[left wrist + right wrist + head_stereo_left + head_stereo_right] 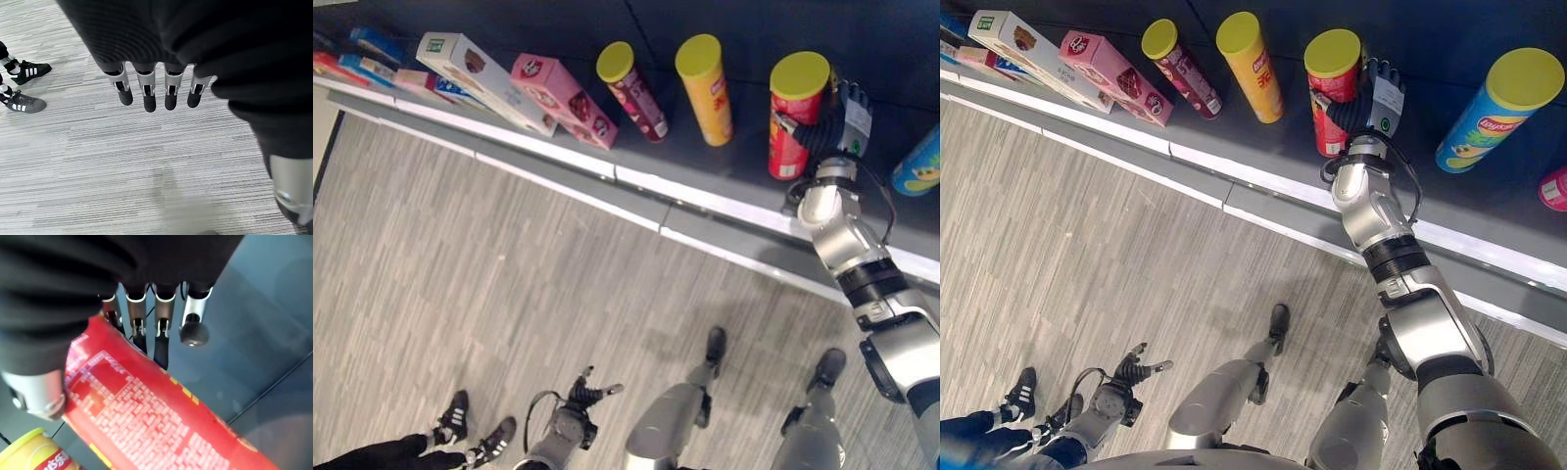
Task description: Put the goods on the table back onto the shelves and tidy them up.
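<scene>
The right robot hand (1371, 98) has its fingers curled around the upright red can (1332, 93) on the shelf (1234, 147), the can's long axis vertical. The left robot hand (156, 90) hangs open high above the floor, well apart.

Wears smooth silver-grey shells along the right arm (1371, 211), rounded and tube-like, broken by a black ring (1396, 260) partway down the forearm. Carries a dark ribbed cover over the back of the right hand (1376, 98), marked with a white patch (1388, 95) and a small round green mark (1384, 124). Shows silver fingers (148, 90) with rounded dark tips on the left hand (1128, 376), set in a row under the same black ribbed cover. On the person: black shoes (29, 71) with white stripes and dark soles, white socks, dark trousers (372, 452).
</scene>
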Motion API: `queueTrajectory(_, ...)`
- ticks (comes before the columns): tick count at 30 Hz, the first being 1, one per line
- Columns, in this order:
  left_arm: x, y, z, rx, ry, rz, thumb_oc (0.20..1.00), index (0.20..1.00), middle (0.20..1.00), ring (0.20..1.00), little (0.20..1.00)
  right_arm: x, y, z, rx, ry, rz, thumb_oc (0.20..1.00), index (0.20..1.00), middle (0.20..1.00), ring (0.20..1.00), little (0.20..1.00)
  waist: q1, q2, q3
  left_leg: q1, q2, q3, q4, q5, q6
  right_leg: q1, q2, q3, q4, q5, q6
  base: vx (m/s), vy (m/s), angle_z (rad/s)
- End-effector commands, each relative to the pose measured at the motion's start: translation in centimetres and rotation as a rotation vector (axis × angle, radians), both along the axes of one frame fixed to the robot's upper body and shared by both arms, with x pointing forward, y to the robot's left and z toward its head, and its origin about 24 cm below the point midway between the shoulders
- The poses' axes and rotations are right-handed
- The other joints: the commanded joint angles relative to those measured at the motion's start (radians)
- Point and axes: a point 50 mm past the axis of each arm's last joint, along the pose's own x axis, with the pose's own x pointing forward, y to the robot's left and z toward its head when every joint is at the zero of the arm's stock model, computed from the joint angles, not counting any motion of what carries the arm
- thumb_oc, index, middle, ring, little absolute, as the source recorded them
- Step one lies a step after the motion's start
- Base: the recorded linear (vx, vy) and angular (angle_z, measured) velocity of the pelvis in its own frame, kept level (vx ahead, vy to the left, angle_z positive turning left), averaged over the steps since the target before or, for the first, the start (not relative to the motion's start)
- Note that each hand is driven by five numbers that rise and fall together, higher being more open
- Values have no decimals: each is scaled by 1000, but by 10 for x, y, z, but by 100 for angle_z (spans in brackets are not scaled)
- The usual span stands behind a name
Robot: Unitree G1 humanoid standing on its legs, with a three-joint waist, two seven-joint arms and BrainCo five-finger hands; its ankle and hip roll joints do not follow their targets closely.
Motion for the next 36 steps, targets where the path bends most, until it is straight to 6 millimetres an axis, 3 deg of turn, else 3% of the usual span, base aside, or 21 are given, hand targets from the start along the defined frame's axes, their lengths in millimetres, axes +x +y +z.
queueTrajectory(1, 1, 13, 0, 74, 14, -18, 1000, 1000, 1000, 1000, 1000, -1, 13, 43, -51, -154, 37, 200, 200, 200, 200, 200, 17, 10, -27, -53, 12, 34, 4, -13, -50, -16, -97, 59, 118, -64, 65, 0, 0, 0)
queueTrajectory(24, 4, 13, 2, 66, 2, -36, 1000, 1000, 1000, 1000, 1000, -3, -4, 57, -64, -183, -15, 200, 200, 200, 200, 200, 8, 29, -32, -58, 9, 40, 4, -14, -53, -31, -104, 69, 121, -64, 67, 0, 0, 0)
queueTrajectory(36, 2, 14, 2, 72, 8, -34, 1000, 1000, 1000, 1000, 1000, -1, -1, 49, -56, -158, 3, 200, 200, 200, 200, 200, 6, 17, -35, -50, 13, 41, 4, -21, -54, -25, -103, 66, 121, -68, 68, 0, 0, 0)
